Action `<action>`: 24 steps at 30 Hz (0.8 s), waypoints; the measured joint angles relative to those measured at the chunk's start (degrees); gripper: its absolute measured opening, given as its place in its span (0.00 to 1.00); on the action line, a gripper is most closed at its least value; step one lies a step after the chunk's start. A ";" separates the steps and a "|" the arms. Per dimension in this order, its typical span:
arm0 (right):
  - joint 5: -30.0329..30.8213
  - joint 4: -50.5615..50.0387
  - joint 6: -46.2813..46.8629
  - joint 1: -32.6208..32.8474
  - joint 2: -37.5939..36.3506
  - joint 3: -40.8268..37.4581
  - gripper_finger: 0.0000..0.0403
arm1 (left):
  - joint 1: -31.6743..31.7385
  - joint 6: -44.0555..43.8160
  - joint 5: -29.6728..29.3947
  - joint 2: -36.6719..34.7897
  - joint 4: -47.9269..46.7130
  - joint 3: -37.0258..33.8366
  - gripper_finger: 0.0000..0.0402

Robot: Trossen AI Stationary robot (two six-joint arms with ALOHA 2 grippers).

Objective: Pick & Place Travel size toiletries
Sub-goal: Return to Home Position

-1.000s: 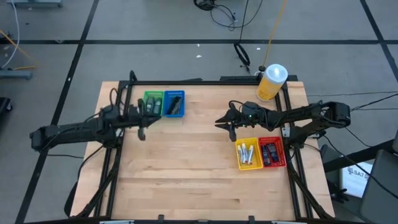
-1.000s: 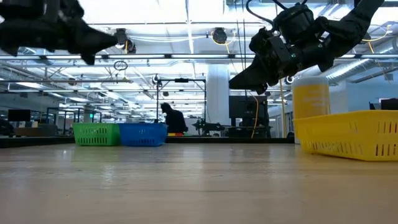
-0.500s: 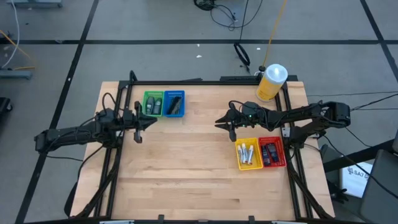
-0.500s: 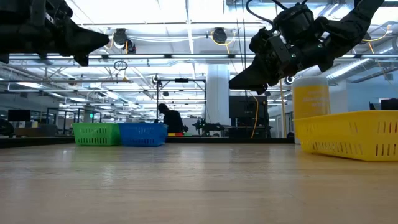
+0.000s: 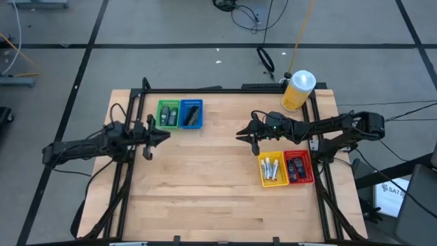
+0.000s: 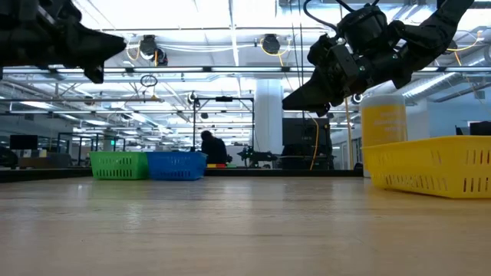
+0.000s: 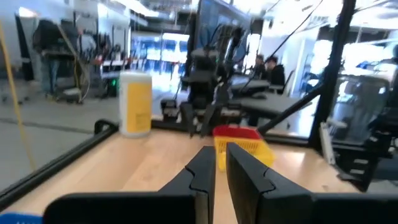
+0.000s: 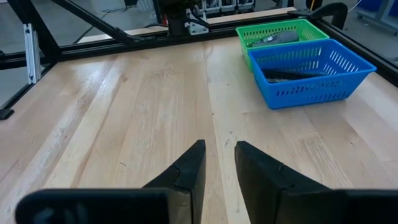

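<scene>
Dark tubes and packets lie in the green tray and the blue tray; in the right wrist view one shows in the green tray and others in the blue tray. White-silver mini tubes lie in the yellow tray, and dark items in the red tray. My left gripper hovers above bare table near and left of the green tray, shut and empty. My right gripper hangs raised over mid-table, just beyond the yellow tray, open by a narrow gap and empty.
A large yellow bottle with a white cap stands at the far right corner. The green and blue trays sit side by side at far left; the yellow tray and the red tray sit at right. Bare wood spans the middle and near side.
My left gripper has drawn back slightly toward the table's left and near side, and still hangs over bare wood. The right arm has kept still, and nothing in the trays has moved.
</scene>
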 joint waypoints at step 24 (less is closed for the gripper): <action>-0.02 0.47 0.00 -0.01 0.02 0.00 0.20 | -13.05 9.25 -9.84 -10.58 -10.83 -4.92 0.09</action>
